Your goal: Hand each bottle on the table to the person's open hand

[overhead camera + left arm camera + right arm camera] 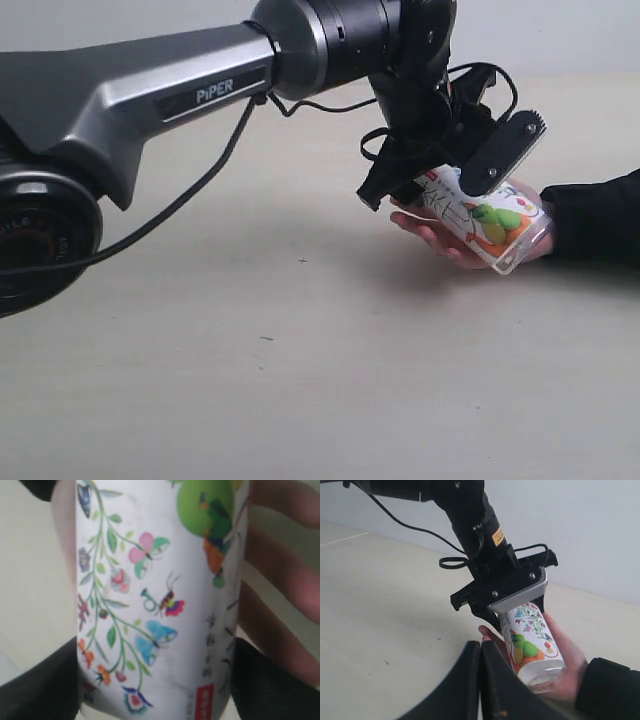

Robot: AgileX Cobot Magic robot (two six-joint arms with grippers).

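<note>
A pale cream tabletop [250, 380] with a few dark specks ran back to a plain grey-white wall [600, 530]. Above it, well to the right, the bottle [490, 222] with the white fruit-print label lay tilted, clear base outward, in a person's open hand [435, 238]; its contents could not be told behind the label. The left arm's fingers [500, 150] pinched the bottle's sides near its neck, while the right arm's fingers [465, 680] were pressed together, apart from it.
</note>
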